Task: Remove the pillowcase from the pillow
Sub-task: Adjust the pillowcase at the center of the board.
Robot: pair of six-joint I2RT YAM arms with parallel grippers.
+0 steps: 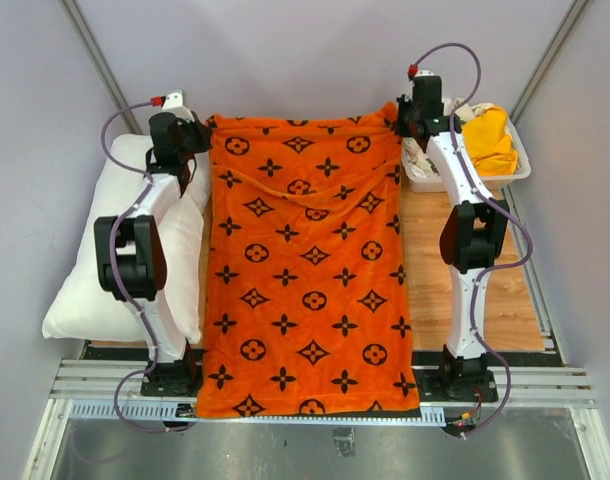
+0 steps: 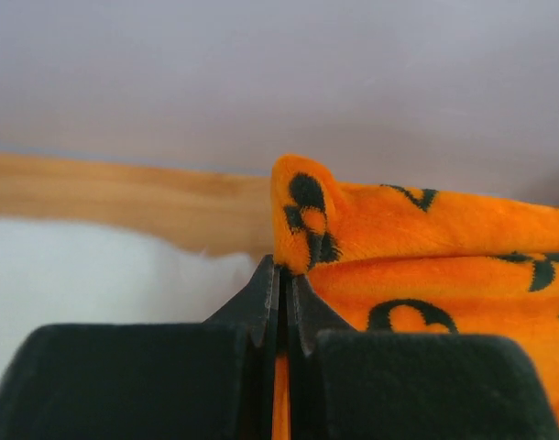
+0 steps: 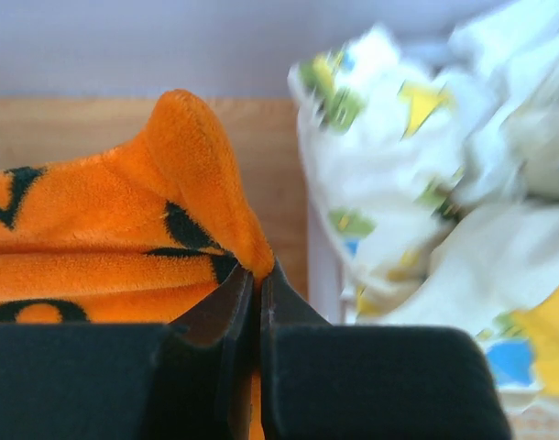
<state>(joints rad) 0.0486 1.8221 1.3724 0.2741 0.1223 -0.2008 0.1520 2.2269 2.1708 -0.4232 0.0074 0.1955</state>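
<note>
The pillowcase (image 1: 305,270) hangs from my two raised grippers, trailing down the middle of the desk (image 1: 435,250), reaching from the far side to the near edge between my two arms. My left gripper (image 2: 281,275) is pinched tight on its far left corner, and my right gripper (image 3: 257,275) is pinched tight on its far right corner. The pillow (image 1: 95,270) lies bare along the pillowcase's left edge, under my left arm. Just right of my right gripper, a white tray (image 1: 520,170) holds a yellow cloth (image 1: 490,140) and a floral-print cloth (image 3: 417,183).
</note>
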